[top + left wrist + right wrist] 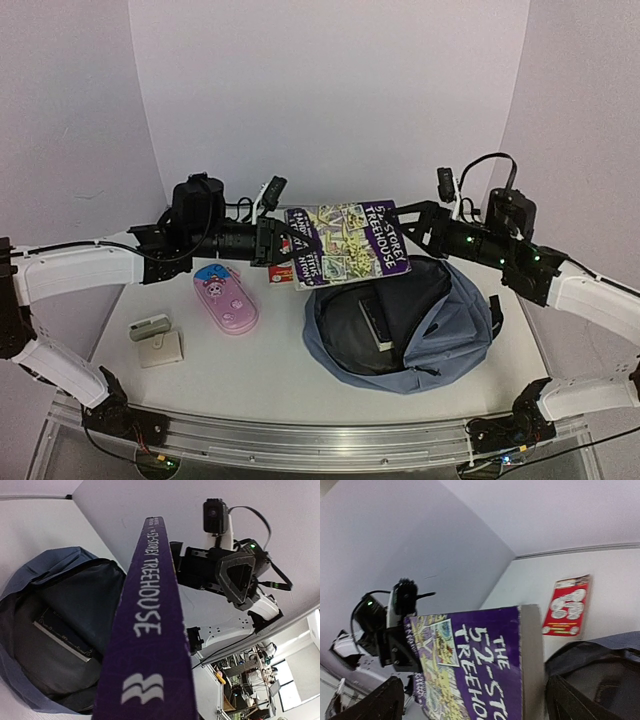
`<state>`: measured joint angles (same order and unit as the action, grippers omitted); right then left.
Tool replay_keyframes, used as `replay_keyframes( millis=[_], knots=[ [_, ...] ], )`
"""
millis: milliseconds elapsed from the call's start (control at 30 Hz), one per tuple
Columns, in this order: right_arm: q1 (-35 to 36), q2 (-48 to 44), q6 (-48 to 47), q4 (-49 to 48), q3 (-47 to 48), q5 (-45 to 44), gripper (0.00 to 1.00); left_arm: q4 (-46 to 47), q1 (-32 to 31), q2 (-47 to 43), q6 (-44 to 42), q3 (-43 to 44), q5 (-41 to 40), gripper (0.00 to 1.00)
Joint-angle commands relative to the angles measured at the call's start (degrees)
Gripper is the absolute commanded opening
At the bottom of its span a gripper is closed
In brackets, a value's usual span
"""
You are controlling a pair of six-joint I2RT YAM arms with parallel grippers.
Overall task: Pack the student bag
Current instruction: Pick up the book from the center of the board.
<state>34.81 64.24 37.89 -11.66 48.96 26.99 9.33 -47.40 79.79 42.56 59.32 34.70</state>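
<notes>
Slate-blue student bag [445, 335] gapes open on table [270, 370], near right, dark book [375, 322] inside | pink pencil case [227, 298] to its left | left gripper [271, 245] clamps purple Treehouse book [345, 240] above bag | right gripper [417, 227] jaws spread wide, seemingly clear of the book's edge

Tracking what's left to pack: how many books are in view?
3: Treehouse book held by left gripper, dark book inside the student bag, red book on table. Others may be hidden.
</notes>
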Motion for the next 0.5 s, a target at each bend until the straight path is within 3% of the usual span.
replay_keyframes(
  millis=[0,133,200,300,467],
  knots=[
    [-0.4,-1.5,-5.7,22.5,7.0,-22.2,0.98,2.3,2.7,-0.7,5.4,-0.7,-3.8,0.00],
    [-2.1,-1.1,-4.2,33.2,8.2,-32.9,0.98,4.2,4.7,0.1,9.2,-2.6,-2.6,0.00],
    [-4.5,-1.0,-4.8,36.3,7.1,-34.2,0.98,4.7,5.4,0.5,10.3,-3.4,-1.9,0.00],
    [-9.0,-0.8,-5.7,37.7,3.8,-32.5,0.98,4.9,5.7,0.5,10.9,-4.0,-1.5,0.00],
    [-10.4,0.1,-5.8,37.0,0.5,-25.4,0.98,4.7,6.1,-0.1,11.5,-5.2,-1.7,0.00]
  ],
)
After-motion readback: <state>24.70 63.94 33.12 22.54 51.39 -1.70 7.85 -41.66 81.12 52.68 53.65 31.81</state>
